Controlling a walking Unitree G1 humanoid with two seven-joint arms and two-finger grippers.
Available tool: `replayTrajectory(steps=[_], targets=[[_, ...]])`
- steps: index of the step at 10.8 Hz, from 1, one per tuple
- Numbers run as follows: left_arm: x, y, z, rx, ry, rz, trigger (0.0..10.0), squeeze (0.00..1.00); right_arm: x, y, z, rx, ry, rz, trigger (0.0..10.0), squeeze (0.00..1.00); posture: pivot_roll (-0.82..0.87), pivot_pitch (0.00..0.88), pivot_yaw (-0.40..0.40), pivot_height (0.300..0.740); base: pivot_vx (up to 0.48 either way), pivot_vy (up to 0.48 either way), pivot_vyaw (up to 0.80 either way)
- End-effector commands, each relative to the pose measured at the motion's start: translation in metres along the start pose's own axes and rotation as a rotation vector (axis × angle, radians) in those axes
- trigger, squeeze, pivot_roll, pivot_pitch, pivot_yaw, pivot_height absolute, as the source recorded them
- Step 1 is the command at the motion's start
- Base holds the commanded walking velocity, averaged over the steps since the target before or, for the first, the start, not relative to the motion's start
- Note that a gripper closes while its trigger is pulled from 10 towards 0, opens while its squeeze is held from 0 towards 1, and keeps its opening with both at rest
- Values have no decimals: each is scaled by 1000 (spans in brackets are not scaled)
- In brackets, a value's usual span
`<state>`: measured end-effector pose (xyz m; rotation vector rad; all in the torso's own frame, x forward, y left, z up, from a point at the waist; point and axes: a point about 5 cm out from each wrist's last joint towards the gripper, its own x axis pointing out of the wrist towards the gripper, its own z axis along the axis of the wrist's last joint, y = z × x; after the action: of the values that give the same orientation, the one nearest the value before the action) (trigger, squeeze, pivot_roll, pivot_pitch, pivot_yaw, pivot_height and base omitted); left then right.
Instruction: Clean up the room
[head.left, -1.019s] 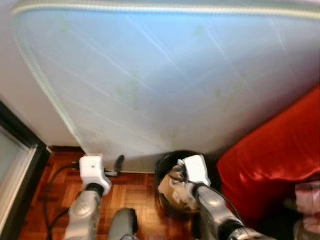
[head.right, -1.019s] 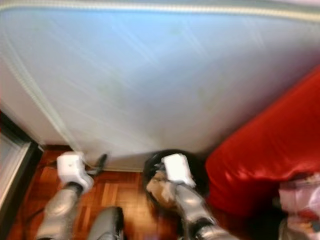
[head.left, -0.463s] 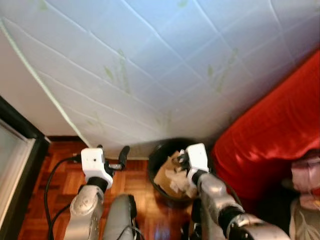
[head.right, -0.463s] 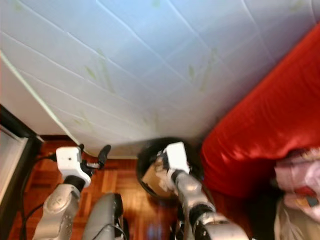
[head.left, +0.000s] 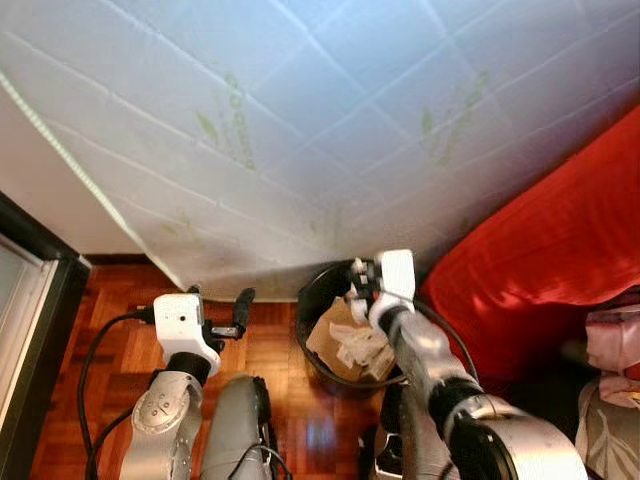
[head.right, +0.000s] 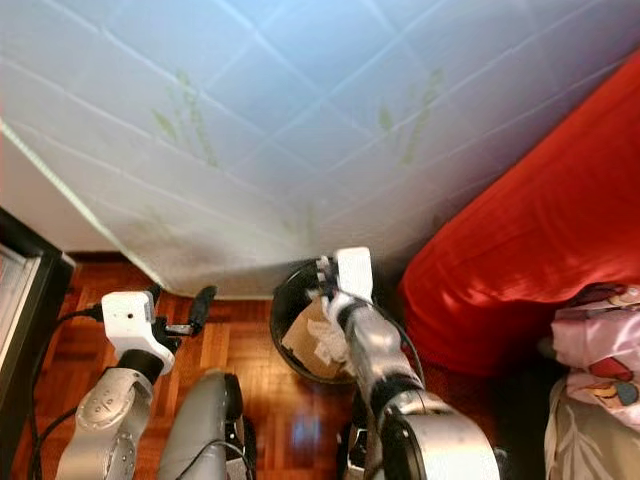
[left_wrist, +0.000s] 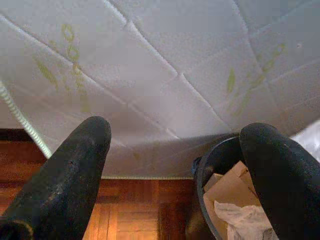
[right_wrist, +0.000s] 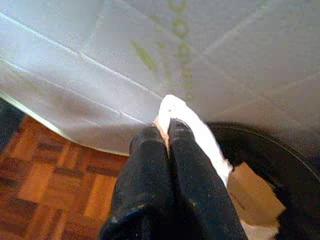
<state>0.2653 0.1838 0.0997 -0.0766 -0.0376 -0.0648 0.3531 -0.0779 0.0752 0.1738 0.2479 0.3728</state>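
The right hand (right_wrist: 167, 131) was clamped on a white scrap of paper (right_wrist: 192, 125), held above the rim of the black waste bin (head.left: 312, 312). The bin stood on the wood floor (head.left: 115, 300) against a leaning mattress (head.left: 300, 120), holding cardboard and crumpled paper. The left hand (left_wrist: 175, 145) hung spread apart, holding nothing, beside the bin.

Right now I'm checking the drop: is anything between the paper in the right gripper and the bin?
Nothing visible. The right gripper, shut on the white paper scrap, hangs over the black bin, whose open mouth holds only cardboard and crumpled paper low inside.
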Motion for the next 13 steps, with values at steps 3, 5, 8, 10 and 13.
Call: replayTrajectory(steps=[3, 5, 8, 10, 13], targets=[[-4, 0, -2, -9, 24, 7, 10000, 0, -3, -6, -7, -8, 28, -45, 10000, 0, 230, 313, -40, 610, 0, 0, 0], [-4, -1, -2, -10, 27, 10, 10000, 0, -9, -13, -17, -17, 53, -65, 10000, 0, 226, 312, -42, 610, 0, 0, 0], [-5, 0, -2, -9, 29, 17, 10000, 0, -10, -13, -21, -15, 64, -69, 10000, 1000, 227, 321, -42, 610, 0, 0, 0], [-5, 0, -2, -8, 31, 18, 10000, 0, -9, -9, -20, -21, 68, -43, 10000, 1000, 230, 322, -43, 610, 0, 0, 0], [-6, 2, -3, -6, 35, 25, 10000, 0, -9, -5, -25, -39, 98, -12, 10000, 1000, 226, 324, -46, 610, 0, 0, 0]])
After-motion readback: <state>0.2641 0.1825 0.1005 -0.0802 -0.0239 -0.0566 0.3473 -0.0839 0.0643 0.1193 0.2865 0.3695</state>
